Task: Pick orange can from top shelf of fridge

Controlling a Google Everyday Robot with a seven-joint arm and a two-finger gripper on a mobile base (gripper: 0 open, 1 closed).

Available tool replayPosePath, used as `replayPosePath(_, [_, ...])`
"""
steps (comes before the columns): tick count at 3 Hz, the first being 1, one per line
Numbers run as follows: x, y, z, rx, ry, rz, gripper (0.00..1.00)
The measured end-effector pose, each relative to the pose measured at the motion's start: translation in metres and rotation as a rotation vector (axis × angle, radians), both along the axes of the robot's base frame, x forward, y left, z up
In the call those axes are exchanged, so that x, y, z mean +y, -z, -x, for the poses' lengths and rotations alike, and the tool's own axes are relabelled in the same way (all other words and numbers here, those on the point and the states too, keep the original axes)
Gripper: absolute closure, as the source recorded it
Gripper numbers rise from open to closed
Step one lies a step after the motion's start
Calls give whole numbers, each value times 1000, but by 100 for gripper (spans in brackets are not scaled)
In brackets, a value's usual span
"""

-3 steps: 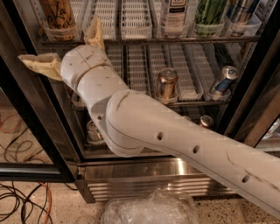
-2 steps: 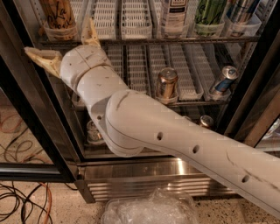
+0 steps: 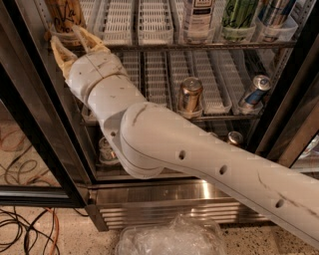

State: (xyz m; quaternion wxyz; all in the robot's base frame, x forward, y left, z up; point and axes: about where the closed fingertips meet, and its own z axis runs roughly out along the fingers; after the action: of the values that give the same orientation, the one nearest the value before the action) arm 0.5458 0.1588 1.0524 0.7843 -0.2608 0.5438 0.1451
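At the far left, loose cables (image 3: pixel 20 219) lie on the speckled floor beside the black door frame (image 3: pixel 35 134) of the fridge (image 3: pixel 174 206). Just inside that frame the orange can (image 3: pixel 65 14) stands at the left end of the top shelf (image 3: pixel 209 45). It is upright with its long axis vertical, its dark scribbly lettering faces me, and its top is cut off by the picture's upper edge. My gripper (image 3: pixel 74 44) sits right below and in front of the can's foot. My two tan fingers (image 3: pixel 59 54) are partly closed and point up toward the can. I cannot tell whether a tip touches the can. My white arm (image 3: pixel 199 159) runs from there down to the lower right. Further right on the top shelf are white slotted trays (image 3: pixel 154 22). On the rack below, a copper-gold can (image 3: pixel 190 94) stands upright, and a blue-and-silver can (image 3: pixel 255 89) leans near the right frame. A crumpled clear plastic bag (image 3: pixel 169 239) lies on the floor below.
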Motion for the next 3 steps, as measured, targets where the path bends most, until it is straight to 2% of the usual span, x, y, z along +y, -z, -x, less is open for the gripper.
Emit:
replayPosePath(1, [0,0,0,0,0,0,48])
replayPosePath(2, [0,0,0,0,0,0,47])
replayPosePath(3, [0,0,0,0,0,0,51])
